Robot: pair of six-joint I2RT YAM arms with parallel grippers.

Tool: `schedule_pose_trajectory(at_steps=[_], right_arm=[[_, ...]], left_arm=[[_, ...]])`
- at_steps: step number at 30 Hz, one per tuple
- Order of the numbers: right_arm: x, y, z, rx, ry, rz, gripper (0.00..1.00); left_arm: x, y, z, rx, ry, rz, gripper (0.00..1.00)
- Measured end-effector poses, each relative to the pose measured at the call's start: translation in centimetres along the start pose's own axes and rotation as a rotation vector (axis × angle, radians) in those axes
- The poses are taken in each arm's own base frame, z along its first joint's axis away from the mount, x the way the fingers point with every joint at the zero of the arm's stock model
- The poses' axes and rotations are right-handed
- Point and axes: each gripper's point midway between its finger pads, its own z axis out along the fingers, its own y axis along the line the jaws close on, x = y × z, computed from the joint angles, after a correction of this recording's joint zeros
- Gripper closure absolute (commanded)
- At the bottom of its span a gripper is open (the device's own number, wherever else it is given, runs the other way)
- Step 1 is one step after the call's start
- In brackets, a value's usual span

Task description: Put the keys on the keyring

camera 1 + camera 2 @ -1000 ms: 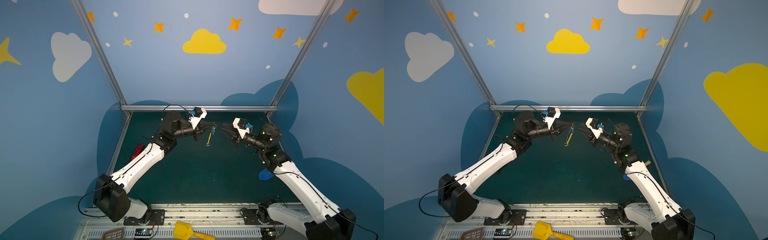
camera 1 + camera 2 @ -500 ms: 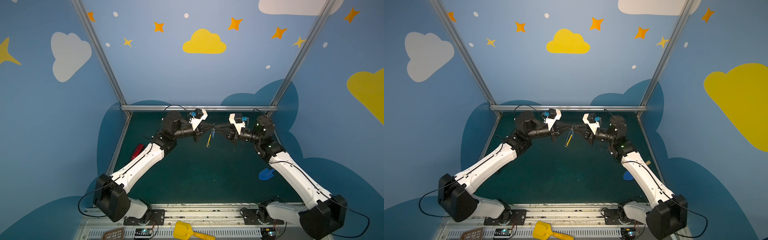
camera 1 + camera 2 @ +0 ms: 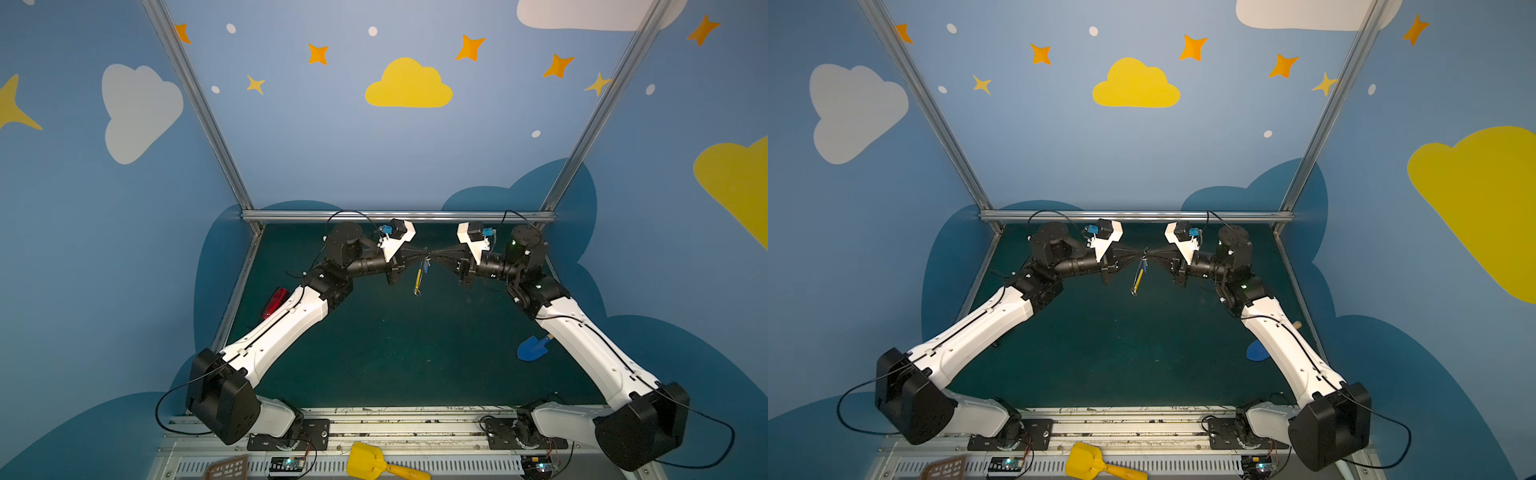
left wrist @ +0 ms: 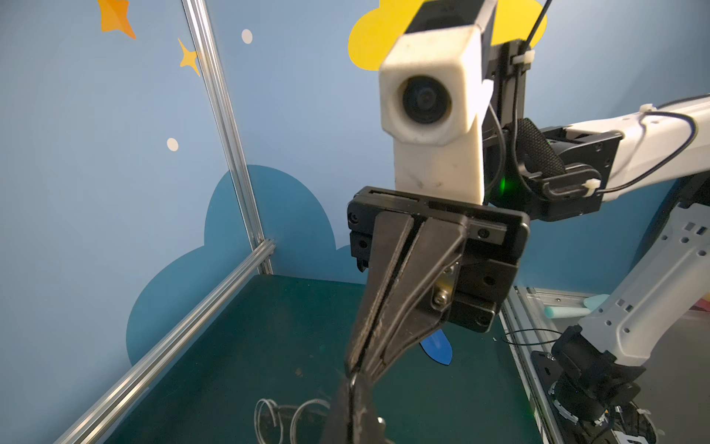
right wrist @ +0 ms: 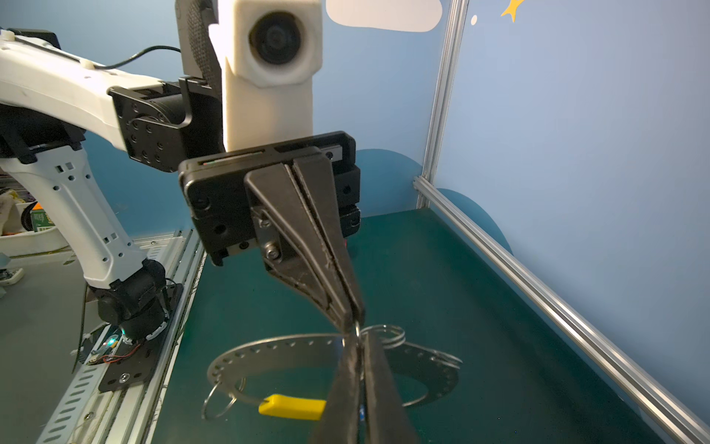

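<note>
Centrally, above the table [image 3: 395, 353] near its back edge, the left gripper [image 3: 423, 252] and the right gripper [image 3: 434, 252] met tip to tip, both raised clear of the surface. The left jaws were closed on the keyring [image 5: 269, 344], pinching a small wire ring at the top of the hoop. The right jaws were also closed, at the same spot. What lay between them could not be resolved.

The keyring hung below the meeting point, off the table. In both top views it appeared edge-on, with its yellow section [image 3: 419, 277] pointing down. In the right wrist view it showed as a studded grey hoop with a small metal loop [image 5: 219, 399] beside the yellow section.

The keys [image 3: 424, 266] showed as a small blue tag just under the fingertips, against the upper part of the hoop. Whether they were threaded on could not be told.

A blue toy shovel [image 3: 532, 348] lay near the right edge, partly under the right arm. A red object [image 3: 275, 302] lay at the left edge.
</note>
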Motion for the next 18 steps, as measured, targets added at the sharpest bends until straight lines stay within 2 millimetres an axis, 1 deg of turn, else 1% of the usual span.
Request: schedule_pose_trajectory(at_steps=[5, 7, 8, 13, 17, 18], right_arm=[[0.29, 0.14, 0.26, -0.028, 0.006, 0.029, 0.83], [0.35, 0.24, 0.29, -0.037, 0.006, 0.038, 0.83], [0.39, 0.3, 0.32, -0.043, 0.006, 0.044, 0.85], [0.27, 0.7, 0.31, -0.07, 0.0, 0.061, 1.0], [0.23, 0.6, 0.21, -0.068, -0.002, 0.069, 1.0], [0.27, 0.62, 0.21, -0.069, 0.0, 0.071, 1.0]], left_arm=[[0.02, -0.16, 0.0, 0.0, 0.004, 0.008, 0.97], [-0.01, -0.2, -0.01, 0.0, 0.004, 0.012, 0.96], [-0.01, -0.25, 0.01, 0.002, 0.004, 0.015, 0.97], [0.02, -0.25, 0.07, -0.002, 0.006, 0.025, 0.97], [0.04, -0.19, 0.02, -0.008, 0.01, 0.035, 0.96], [0.12, -0.2, 0.01, -0.009, 0.015, 0.039, 0.95]])
